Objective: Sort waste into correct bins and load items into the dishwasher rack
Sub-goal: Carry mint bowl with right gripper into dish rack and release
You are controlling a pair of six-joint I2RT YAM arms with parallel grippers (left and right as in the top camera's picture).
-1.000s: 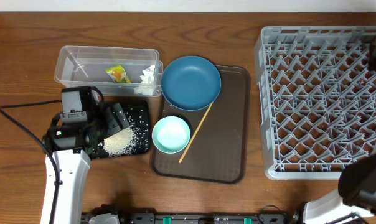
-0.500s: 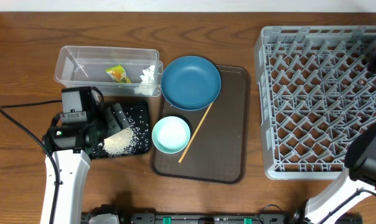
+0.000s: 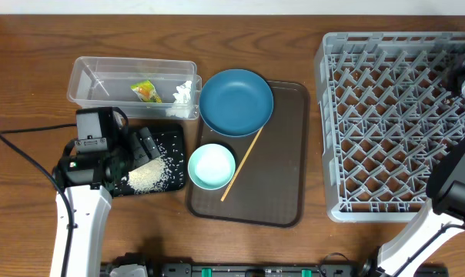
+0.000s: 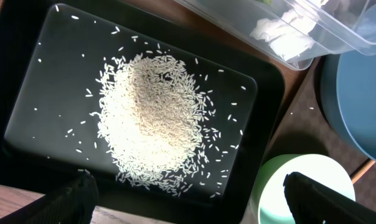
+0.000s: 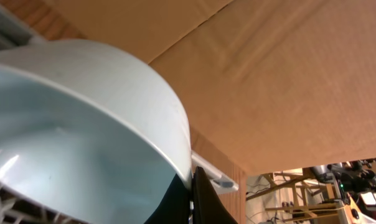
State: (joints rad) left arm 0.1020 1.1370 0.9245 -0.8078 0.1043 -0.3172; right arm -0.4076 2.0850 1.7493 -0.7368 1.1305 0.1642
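the left gripper [image 4: 197,200] is hovering wide open over the heap of loose white rice grains [image 4: 154,118] lying in the shallow black rectangular tray [image 4: 32,81]. the right gripper [image 5: 191,186] is pinching the rim of the light blue bowl [image 5: 82,124] at the far right edge of the large grey plastic lattice rack [image 3: 394,123].

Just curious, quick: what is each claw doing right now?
Left claw: open, empty, over the rice.
Right claw: closed on light blue bowl rim.
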